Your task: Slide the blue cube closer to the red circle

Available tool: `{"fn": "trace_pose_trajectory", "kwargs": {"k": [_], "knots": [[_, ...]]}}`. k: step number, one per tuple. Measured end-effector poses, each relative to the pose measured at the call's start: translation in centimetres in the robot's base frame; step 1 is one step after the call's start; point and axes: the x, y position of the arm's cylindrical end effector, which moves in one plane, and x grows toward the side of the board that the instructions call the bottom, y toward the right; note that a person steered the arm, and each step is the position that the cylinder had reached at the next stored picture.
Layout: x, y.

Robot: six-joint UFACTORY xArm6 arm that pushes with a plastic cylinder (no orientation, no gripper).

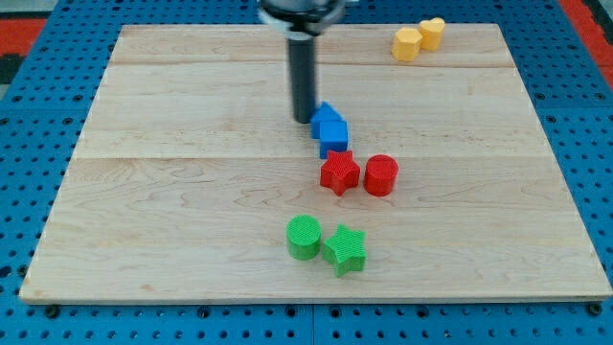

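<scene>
Blue cube (pixel 332 132) sits just above the red star (pixel 339 172), near the red circle (pixel 381 175). My tip (pixel 304 119) is at the blue triangle's left; it is a bare rod and grips nothing.

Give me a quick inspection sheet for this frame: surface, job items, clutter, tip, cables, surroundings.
Surface: wooden board, pale planks, flat.
Job's things: blue cube just above the red star, with a second blue block touching its upper left; red circle right of the star, a small gap between them.
Clutter: green circle and green star side by side near the view's bottom; yellow hexagon and yellow heart touching at the view's top right.
Grippers: none; my tip sits at the left edge of the blue pair.
Cables: nothing seen.
Surroundings: blue pegboard around the board.
</scene>
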Motion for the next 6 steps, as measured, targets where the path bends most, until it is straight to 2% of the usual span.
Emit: {"fn": "trace_pose_trajectory", "kwargs": {"k": [1,2,3,4,5,6], "knots": [[0.0,6.5],[0.0,9.3],[0.0,2.1],[0.8,-2.6],[3.0,-2.5],[3.8,1.6]]}}
